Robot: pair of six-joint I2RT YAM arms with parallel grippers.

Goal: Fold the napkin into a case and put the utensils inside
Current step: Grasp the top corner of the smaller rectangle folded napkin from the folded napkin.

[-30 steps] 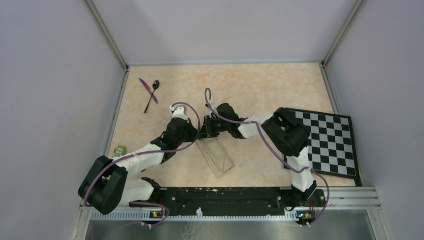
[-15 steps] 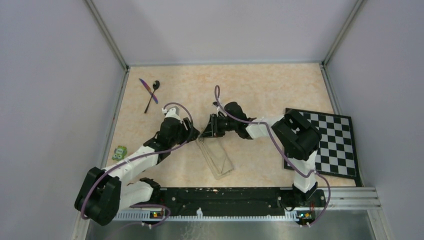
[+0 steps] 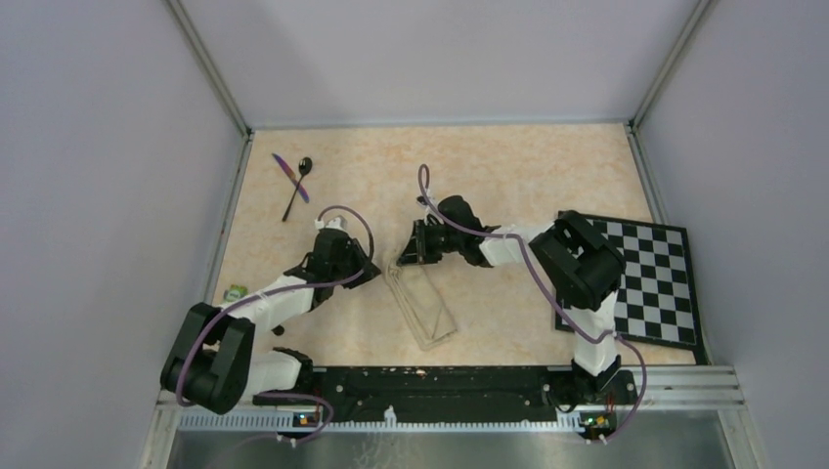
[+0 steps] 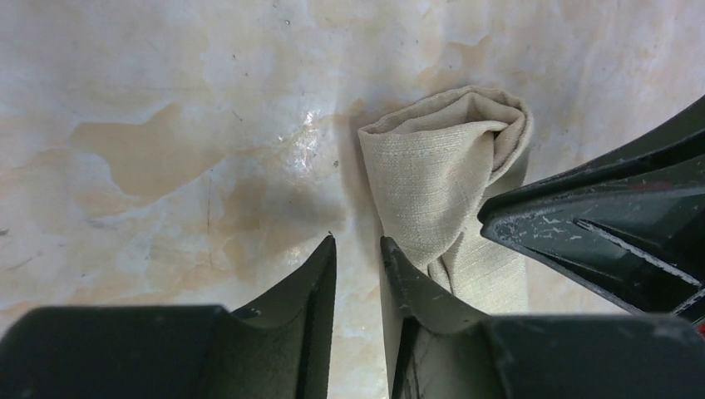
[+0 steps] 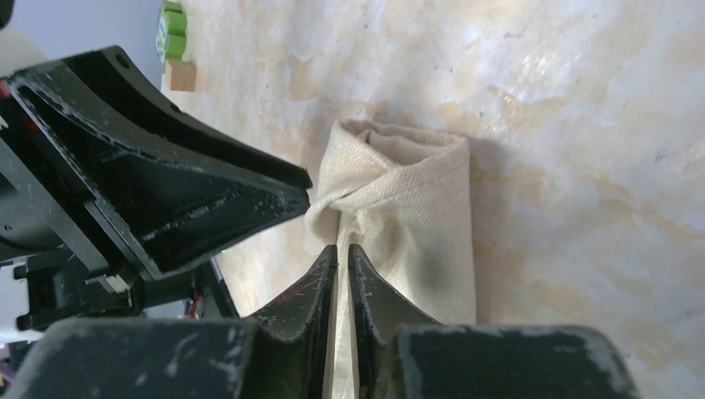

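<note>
The napkin (image 3: pixel 425 308) lies folded into a narrow oblong case, slanting from mid-table toward the near edge; its far end is a rolled, open mouth (image 4: pixel 453 141) (image 5: pixel 399 166). My right gripper (image 3: pixel 402 258) (image 5: pixel 342 251) is shut on the cloth's edge at that end. My left gripper (image 3: pixel 370 272) (image 4: pixel 357 249) stands just left of the napkin, slightly open, with only bare tabletop between its fingers. The utensils lie crossed at the far left: a black spoon (image 3: pixel 297 188) and a purple knife (image 3: pixel 289 176).
A black-and-white checkerboard (image 3: pixel 645 278) lies at the right edge. A small green object (image 3: pixel 235 291) sits by the left wall, behind the left arm. Metal rails frame the table, and the arms' bases stand along the near edge.
My left gripper has opened slightly by the napkin's far end and drawn back a little to the left. The right gripper stays at that end, opened briefly and closed on the cloth again.
</note>
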